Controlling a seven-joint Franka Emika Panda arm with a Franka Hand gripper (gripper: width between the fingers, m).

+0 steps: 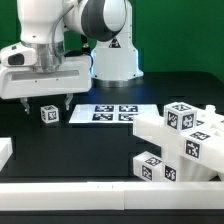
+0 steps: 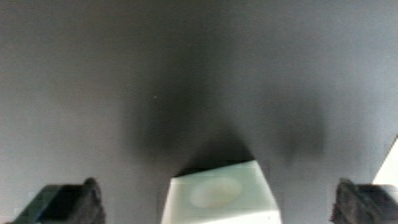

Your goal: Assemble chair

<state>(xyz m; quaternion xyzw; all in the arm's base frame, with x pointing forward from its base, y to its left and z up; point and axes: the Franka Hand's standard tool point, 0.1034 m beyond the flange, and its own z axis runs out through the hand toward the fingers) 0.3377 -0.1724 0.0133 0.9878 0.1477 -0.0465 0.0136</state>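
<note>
The two-finger gripper is seen spread wide, holding nothing, above a small white tagged block at the exterior view's left; tagged white plastic chair parts stand joined at its right.

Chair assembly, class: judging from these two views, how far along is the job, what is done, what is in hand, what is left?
Done: most of the chair; its parts stand joined at the exterior view's right, and one small tagged block sits apart near the marker board. In hand: nothing; the tool hangs open above the table, its fingers bare. Left: seemingly just fitting that last small block onto the chair.
</note>
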